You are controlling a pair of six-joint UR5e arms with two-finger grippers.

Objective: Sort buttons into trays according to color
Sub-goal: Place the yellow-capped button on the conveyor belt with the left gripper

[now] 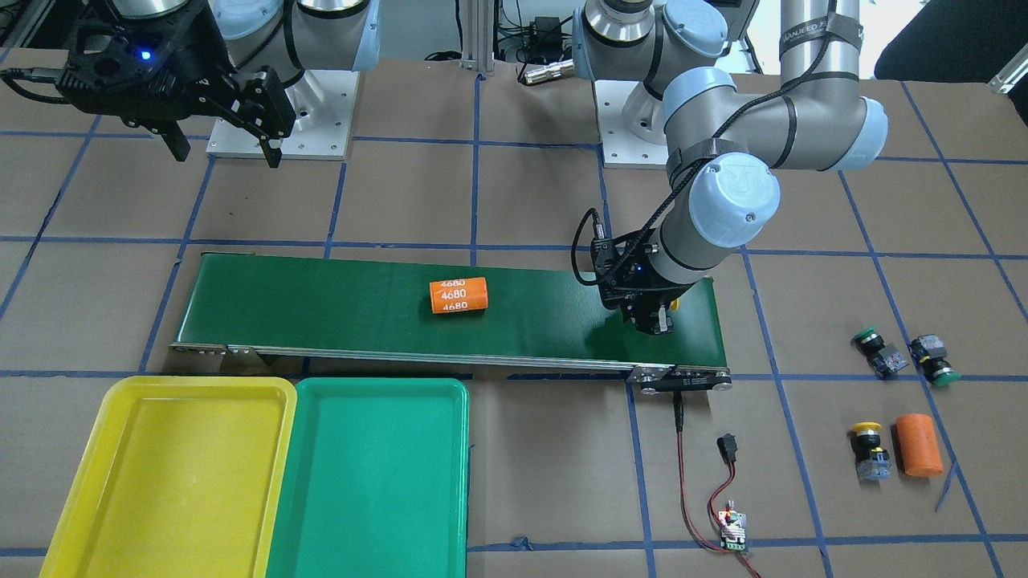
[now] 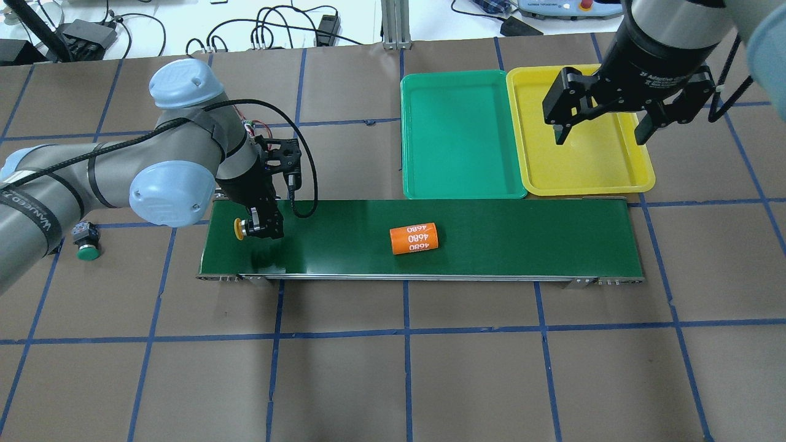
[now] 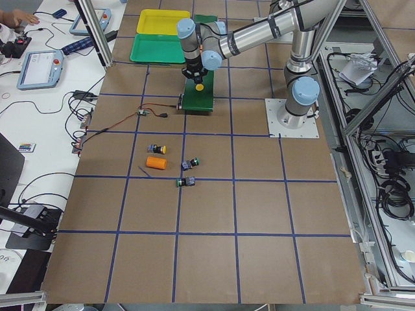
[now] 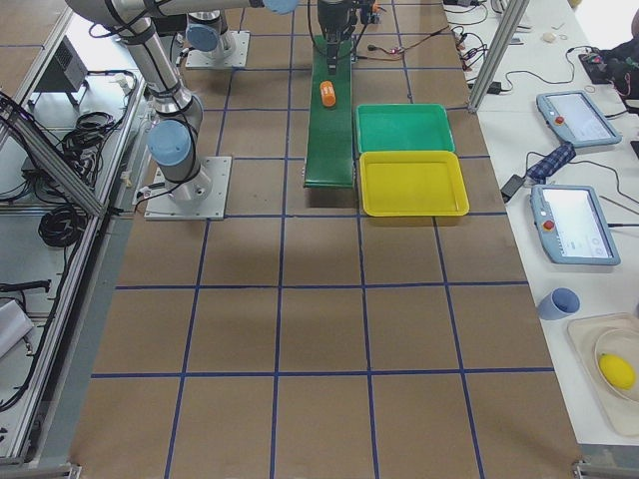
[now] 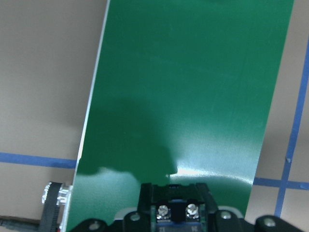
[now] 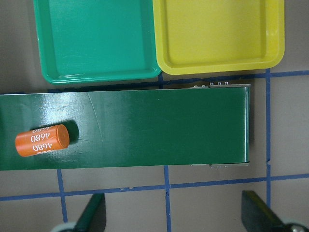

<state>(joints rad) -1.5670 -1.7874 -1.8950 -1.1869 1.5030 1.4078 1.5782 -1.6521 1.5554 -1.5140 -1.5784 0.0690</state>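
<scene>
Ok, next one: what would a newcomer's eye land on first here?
The left gripper, shut on a yellow button over one end of the belt. An orange cylinder marked 4680 lies mid-belt. The green tray and yellow tray sit side by side beyond the belt, both empty, while the open right gripper hangs high above the table.

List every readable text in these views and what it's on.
"4680": printed three times on the orange cylinder lying on the conveyor belt.
"2F Adaptive": on the body of the right gripper; the rest is blurred.
"VANJEED", roughly: on the strap around the left arm, blurred.
Circuit board: too small to read.
</scene>
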